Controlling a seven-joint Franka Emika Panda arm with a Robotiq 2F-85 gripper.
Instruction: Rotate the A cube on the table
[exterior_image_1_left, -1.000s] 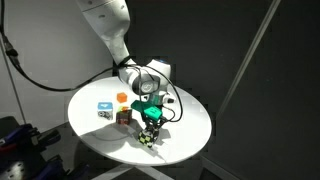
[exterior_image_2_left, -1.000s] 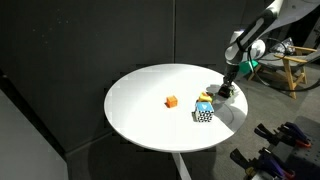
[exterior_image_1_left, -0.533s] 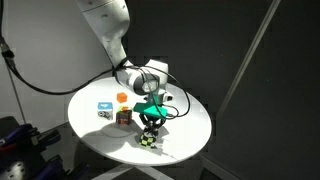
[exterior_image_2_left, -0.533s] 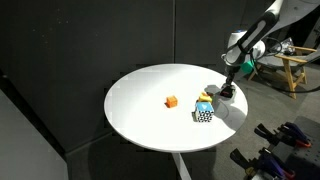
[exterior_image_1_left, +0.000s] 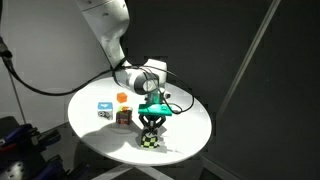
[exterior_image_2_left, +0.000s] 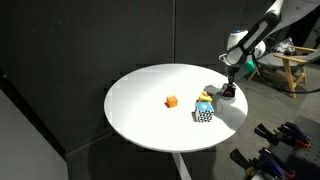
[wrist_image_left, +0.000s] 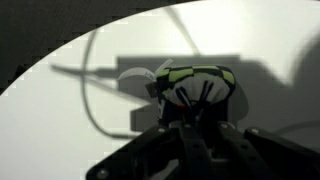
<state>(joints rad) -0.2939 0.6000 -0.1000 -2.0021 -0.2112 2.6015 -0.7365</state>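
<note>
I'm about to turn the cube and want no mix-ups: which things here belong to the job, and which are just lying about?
Part of the job: the A cube, at the gripper; the table it sits on.

Just lying about: the blue-and-white cube; the dark reddish cube; the small orange block.

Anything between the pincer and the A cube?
Nothing visible. The pincer is right over the A cube, which sits straight ahead in the wrist view. The reddish cube and the blue-and-white cube stand apart to one side on the table, out of the path.
</note>
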